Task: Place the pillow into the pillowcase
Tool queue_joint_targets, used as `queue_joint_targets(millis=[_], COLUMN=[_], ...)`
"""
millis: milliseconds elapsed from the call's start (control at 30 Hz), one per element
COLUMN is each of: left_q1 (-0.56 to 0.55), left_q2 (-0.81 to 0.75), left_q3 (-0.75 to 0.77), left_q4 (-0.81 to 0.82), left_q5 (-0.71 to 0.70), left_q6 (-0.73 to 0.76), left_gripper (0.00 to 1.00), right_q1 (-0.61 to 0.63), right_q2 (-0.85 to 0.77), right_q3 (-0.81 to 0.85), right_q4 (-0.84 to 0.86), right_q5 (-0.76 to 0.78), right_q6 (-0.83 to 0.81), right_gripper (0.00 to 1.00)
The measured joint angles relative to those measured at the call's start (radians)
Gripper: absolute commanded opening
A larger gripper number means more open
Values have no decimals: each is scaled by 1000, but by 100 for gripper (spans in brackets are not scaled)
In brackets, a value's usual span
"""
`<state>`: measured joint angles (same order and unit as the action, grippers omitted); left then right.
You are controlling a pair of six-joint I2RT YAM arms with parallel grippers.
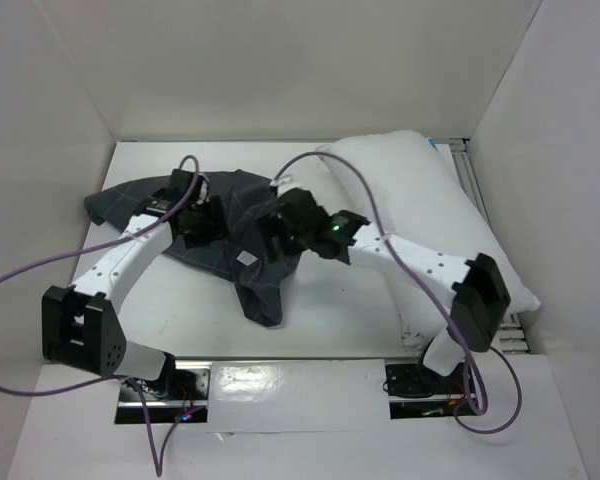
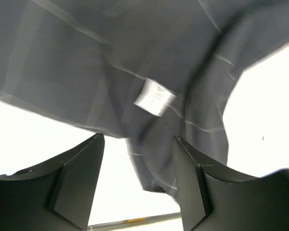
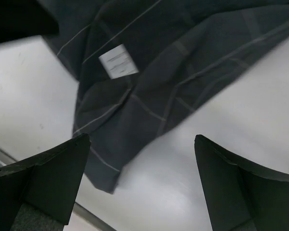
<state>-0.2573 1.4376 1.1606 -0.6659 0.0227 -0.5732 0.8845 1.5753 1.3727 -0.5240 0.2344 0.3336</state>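
Both arms reach over the white desk (image 1: 180,320). The left jaws and right jaws stand apart, empty, above the crumpled pillowcase (image 1: 260,290) mid-desk, its white label (image 3: 118,61) showing. The pillow (image 1: 420,200) lies along the desk's right side.

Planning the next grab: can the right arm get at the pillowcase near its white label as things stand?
Probably yes. The right gripper hangs open over the pillowcase, the label lies ahead of its fingers, and nothing lies between. The left gripper is off to its left.
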Motion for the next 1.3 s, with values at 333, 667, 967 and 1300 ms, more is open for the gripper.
queue_joint_targets(millis=[333,667,967,1300], left_q1=[163,68,-161,-257], left_q2=[-92,-24,162,354], left_q3=[-87,-76,0,89], left_q4=[-8,4,21,56], left_q5=[31,84,87,26], left_q6=[-9,26,47,43], left_gripper=[70,70,70,74], right_q1=[82,25,-43,-43], right_q2=[232,130,-227,-232], right_q3=[-38,-193,-411,-595], right_q4=[111,110,97,89], right_q5=[-199,-200,-113,-87], right_q6=[25,61,161,256], right_gripper=[47,0,0,0])
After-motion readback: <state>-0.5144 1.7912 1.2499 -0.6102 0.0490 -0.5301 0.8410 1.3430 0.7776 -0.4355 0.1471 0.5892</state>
